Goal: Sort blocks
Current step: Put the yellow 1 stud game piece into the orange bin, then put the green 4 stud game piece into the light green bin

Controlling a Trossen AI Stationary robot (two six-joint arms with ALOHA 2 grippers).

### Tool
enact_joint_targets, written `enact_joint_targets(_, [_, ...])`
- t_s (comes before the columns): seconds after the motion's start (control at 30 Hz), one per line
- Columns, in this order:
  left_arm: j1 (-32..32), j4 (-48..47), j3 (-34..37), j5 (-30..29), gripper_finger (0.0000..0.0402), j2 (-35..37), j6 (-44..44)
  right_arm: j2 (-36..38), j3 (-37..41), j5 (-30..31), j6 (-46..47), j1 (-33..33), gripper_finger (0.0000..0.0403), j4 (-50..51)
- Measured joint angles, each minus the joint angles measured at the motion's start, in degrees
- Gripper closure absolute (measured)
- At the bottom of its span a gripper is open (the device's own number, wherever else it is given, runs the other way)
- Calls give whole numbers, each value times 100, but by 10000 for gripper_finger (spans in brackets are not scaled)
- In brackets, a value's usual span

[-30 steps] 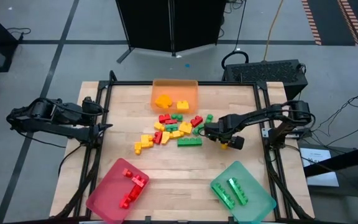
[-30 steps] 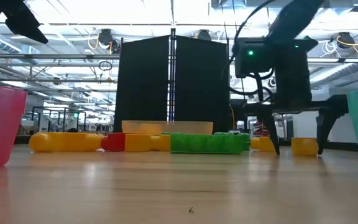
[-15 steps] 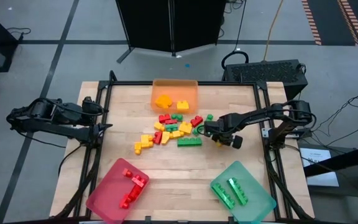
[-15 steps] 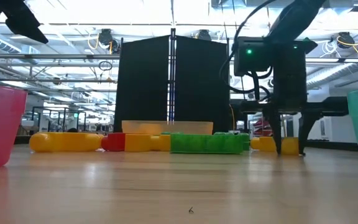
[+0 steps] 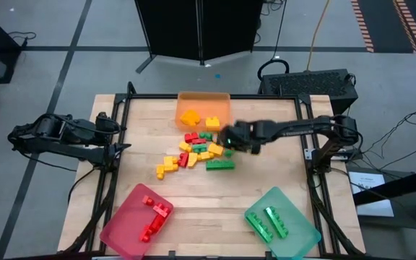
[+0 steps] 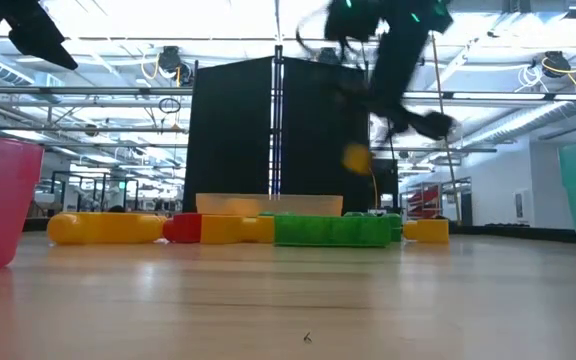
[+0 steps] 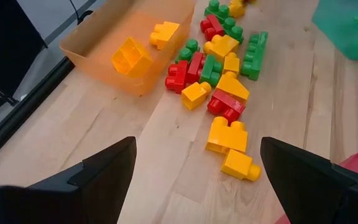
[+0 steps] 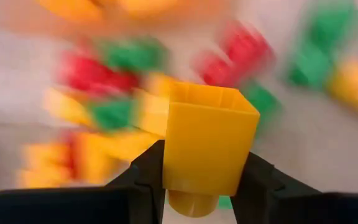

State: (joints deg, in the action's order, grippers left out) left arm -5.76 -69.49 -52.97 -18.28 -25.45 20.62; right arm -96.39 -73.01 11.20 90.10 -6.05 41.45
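One yellow block (image 8: 209,143) sits pinched in the right claw (image 8: 197,186), pile blurred behind.

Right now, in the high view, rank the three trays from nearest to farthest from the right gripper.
Measured from the right gripper, shut on a yellow block:
1. Orange tray, at the table's far edge, just beyond the gripper.
2. Green tray, near-right corner.
3. Red tray, near-left corner, farthest.

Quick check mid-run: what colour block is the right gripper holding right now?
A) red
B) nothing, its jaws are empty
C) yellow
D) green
C: in the right wrist view the right gripper has its fingers clamped on a yellow block, lifted above the pile.
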Motion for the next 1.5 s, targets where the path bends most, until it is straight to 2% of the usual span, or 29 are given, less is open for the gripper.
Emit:
enact_joint_targets(0.1, [0,1,0,0,56,0,4,-50,-599,361,-665,-373,288,-20])
enact_joint_targets(0.23, [1,6,0,-4,56,-1,97,-420,-1165,357,-1480,-1060,288,-334])
enact_joint_targets(0.47, [2,4,0,-95,56,-1,146,-1746,-2454,-370,-2553,-2043,288,-400])
enact_joint_targets(0.7, [2,-1,0,-177,56,0,147,-3186,-4255,-907,-3581,-2316,288,485])
enact_joint_targets(0.77, [0,-7,0,-177,56,0,149,-3492,-4733,-958,-3793,-2321,284,893])
enact_joint_targets(0.93, [1,-7,0,-177,56,0,144,-3958,-5592,-1008,-4163,-2321,164,1793])
enact_joint_targets(1.03, [1,-15,0,-177,56,0,139,-3976,-5807,-999,-4460,-2319,120,2023])
enact_joint_targets(1.2, [0,-48,0,-177,56,0,118,-3541,-6201,-1079,-5415,-2068,120,2502])
enact_joint_targets(1.37, [2,-55,0,-177,56,4,45,-2865,-6154,-919,-7210,-1113,139,3192])
enact_joint_targets(1.5, [2,-53,0,-175,56,4,0,-2932,-6131,-536,-8481,-282,144,3628])
